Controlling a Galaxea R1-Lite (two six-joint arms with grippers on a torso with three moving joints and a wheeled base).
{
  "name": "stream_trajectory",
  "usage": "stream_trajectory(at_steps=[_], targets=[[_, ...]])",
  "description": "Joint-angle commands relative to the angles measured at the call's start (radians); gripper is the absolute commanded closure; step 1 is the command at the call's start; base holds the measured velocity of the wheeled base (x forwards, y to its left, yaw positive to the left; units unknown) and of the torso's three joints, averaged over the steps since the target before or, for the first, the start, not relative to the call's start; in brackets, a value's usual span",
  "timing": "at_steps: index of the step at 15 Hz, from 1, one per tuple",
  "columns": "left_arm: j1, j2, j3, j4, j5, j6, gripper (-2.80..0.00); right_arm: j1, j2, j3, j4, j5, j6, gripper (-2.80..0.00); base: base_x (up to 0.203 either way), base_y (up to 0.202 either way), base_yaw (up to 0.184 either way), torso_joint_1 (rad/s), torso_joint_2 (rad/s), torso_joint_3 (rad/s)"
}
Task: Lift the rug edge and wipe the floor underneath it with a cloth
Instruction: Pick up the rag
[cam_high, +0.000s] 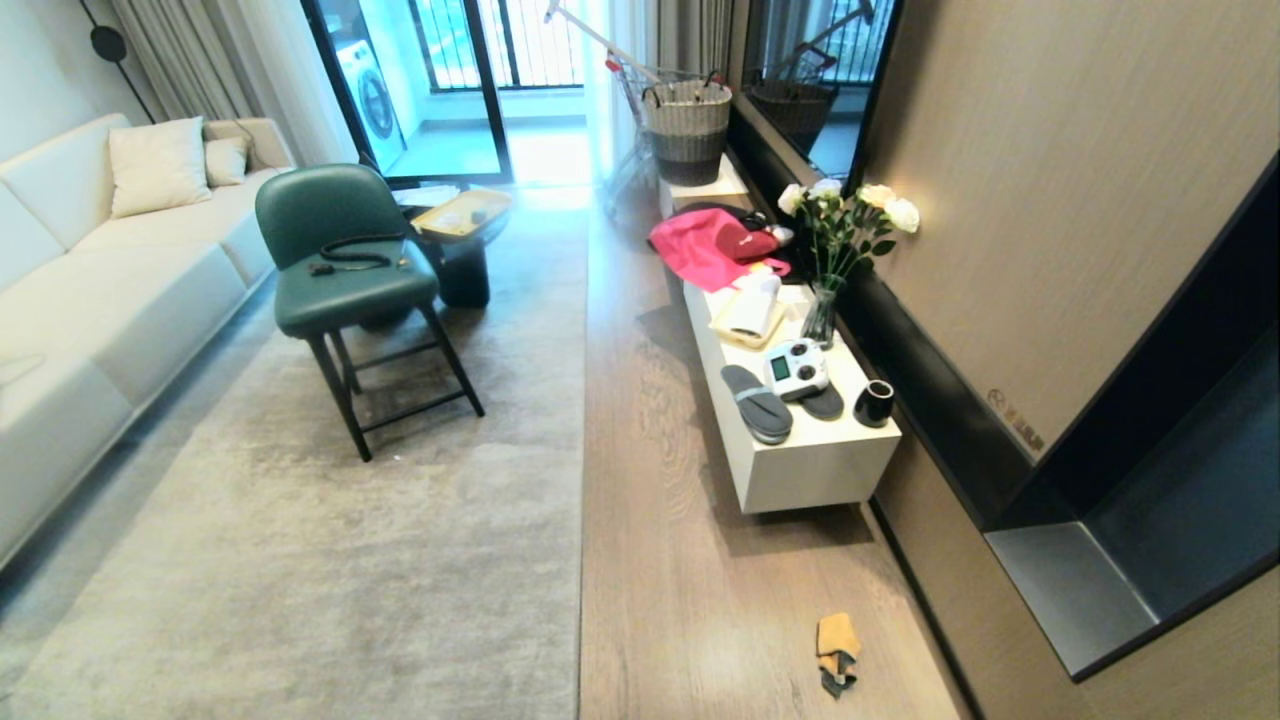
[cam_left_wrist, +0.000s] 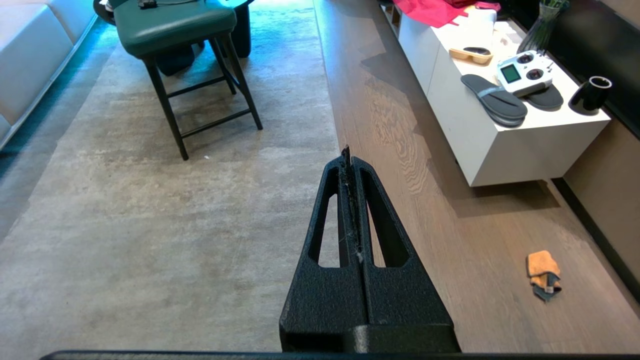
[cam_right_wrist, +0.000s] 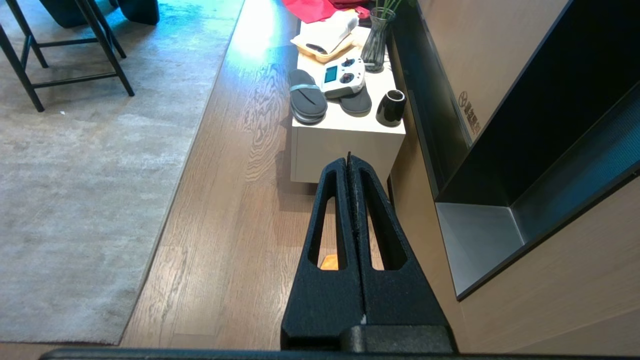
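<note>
A large pale grey rug covers the left of the room, and its straight rug edge (cam_high: 583, 450) lies flat along the brown wood floor (cam_high: 660, 560). The small orange cloth (cam_high: 836, 650) with a dark grey part lies crumpled on the planks near the wall. Neither arm shows in the head view. In the left wrist view my left gripper (cam_left_wrist: 346, 152) is shut and empty, held high over the rug edge (cam_left_wrist: 334, 150), with the cloth (cam_left_wrist: 543, 272) well off to one side. My right gripper (cam_right_wrist: 348, 159) is shut and empty above the floor (cam_right_wrist: 225, 225); a bit of cloth (cam_right_wrist: 329, 262) shows through a finger slot.
A low white cabinet (cam_high: 815, 470) along the right wall carries slippers, a remote, a black cup, a vase of flowers and pink fabric (cam_high: 700, 250). A green chair (cam_high: 345, 270) and a small table stand on the rug. A cream sofa (cam_high: 90, 290) lines the left.
</note>
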Motion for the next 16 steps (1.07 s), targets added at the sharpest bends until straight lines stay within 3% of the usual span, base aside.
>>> stream_trajectory(at_steps=[1, 16], targets=[[0.000, 0.000, -0.001, 0.000, 0.000, 0.000, 0.00, 0.000, 0.001, 0.000, 0.000, 0.001, -0.001, 0.00, 0.000, 0.000, 0.000, 0.000, 0.00, 0.000], [0.000, 0.000, 0.001, 0.000, 0.000, 0.000, 0.00, 0.000, 0.001, 0.000, 0.000, 0.001, -0.001, 0.00, 0.000, 0.000, 0.000, 0.000, 0.00, 0.000]])
